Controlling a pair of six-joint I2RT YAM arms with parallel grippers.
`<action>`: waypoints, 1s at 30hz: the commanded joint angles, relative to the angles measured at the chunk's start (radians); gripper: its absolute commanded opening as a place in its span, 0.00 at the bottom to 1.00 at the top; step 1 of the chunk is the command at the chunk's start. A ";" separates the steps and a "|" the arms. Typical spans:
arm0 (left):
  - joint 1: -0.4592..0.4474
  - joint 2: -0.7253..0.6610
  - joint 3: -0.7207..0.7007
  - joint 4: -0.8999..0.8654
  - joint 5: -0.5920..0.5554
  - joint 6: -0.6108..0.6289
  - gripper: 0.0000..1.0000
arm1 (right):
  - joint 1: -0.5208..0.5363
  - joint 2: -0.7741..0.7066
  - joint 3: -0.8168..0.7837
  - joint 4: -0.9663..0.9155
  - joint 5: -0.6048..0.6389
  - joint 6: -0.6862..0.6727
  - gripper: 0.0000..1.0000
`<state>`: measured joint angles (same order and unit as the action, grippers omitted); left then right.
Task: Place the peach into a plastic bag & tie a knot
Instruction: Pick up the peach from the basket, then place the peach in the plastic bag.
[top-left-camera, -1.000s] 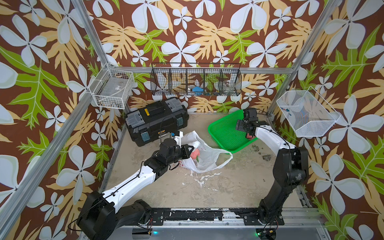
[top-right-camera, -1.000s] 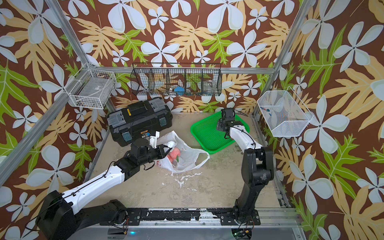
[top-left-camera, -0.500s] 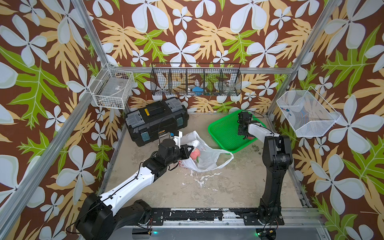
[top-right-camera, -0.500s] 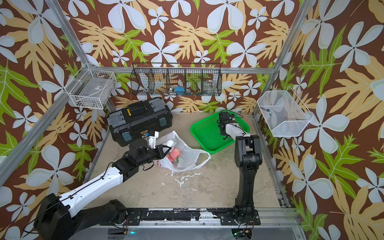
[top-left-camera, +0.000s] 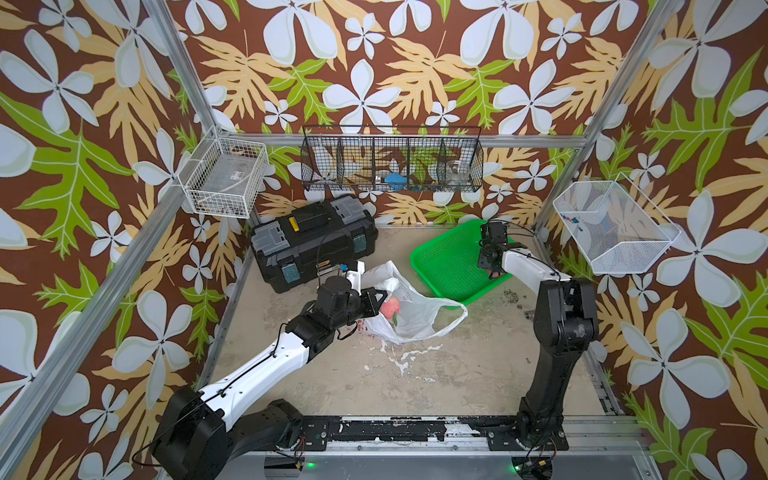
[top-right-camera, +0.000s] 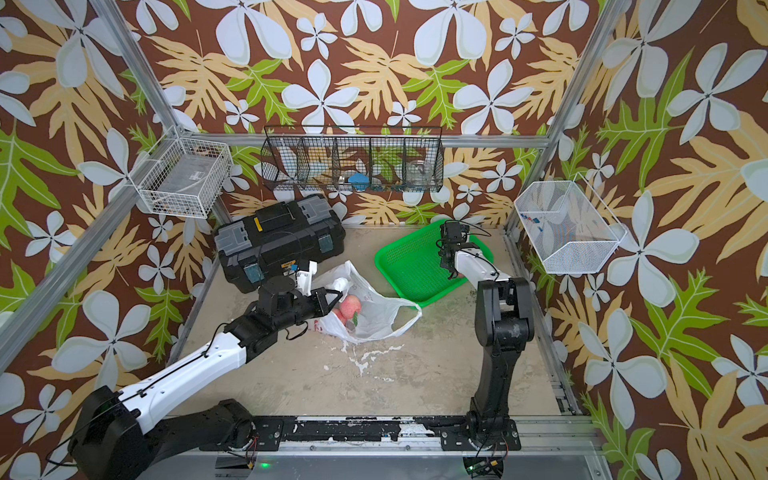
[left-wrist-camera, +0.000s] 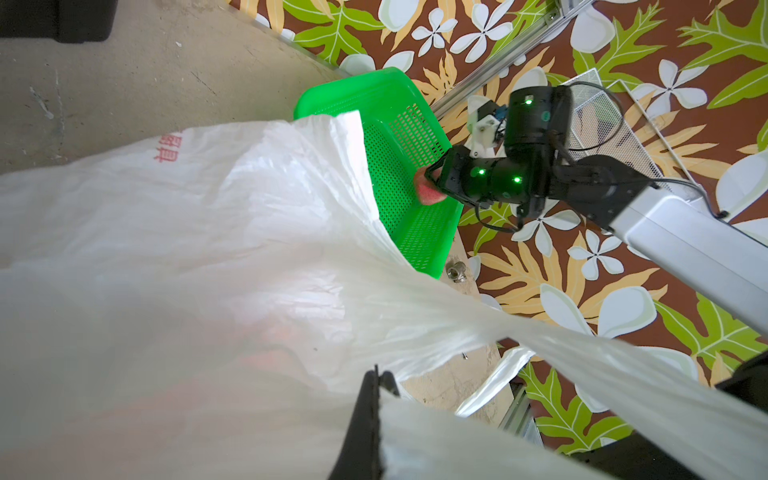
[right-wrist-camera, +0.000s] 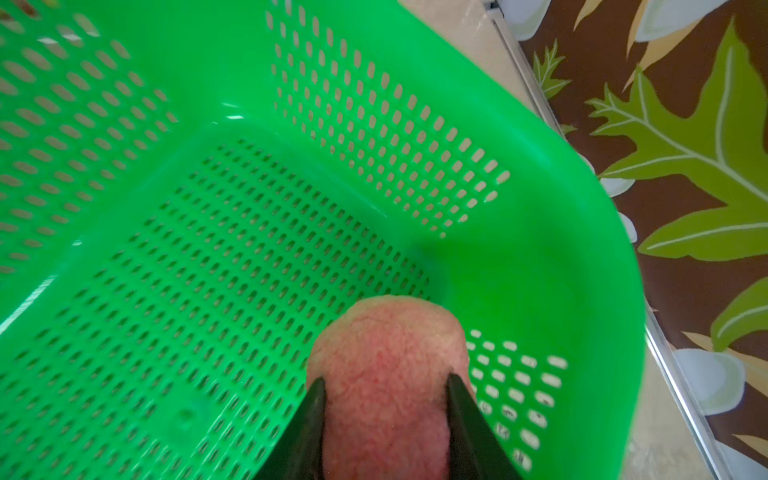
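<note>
Your peach (right-wrist-camera: 386, 332) is in a corner of the green basket (top-left-camera: 436, 270). The right gripper (right-wrist-camera: 385, 379) has its fingers pressed against both sides of it, so it looks grabbed, but I can't tell if it's lifted yet.

The plastic bag (top-left-camera: 415, 320) lies mid-table just beside the basket, and the left gripper (top-left-camera: 381, 299) is clamped tight on its rim, holding the mouth up. There's pink fruit (top-left-camera: 390, 308) inside already.

You've still got to carry, drop and tie. The handles are loose and there's no knot.

Versus a second ago, your right arm has lowered toward the basket and its fingers have closed in. The bag and left arm haven't budged.
</note>
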<state>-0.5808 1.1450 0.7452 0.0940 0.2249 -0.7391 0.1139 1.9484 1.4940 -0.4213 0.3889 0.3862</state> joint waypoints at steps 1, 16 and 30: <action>0.001 0.008 0.015 0.006 -0.006 -0.001 0.00 | 0.031 -0.075 -0.027 0.017 -0.093 0.018 0.31; 0.006 0.060 0.105 -0.062 -0.016 0.069 0.00 | 0.482 -0.717 -0.447 0.146 -0.783 0.154 0.27; 0.007 0.086 0.127 -0.037 -0.030 0.050 0.00 | 0.571 -0.496 -0.282 0.042 -0.668 0.103 0.84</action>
<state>-0.5777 1.2243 0.8600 0.0387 0.2104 -0.6960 0.6849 1.4780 1.1870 -0.2729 -0.3557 0.5449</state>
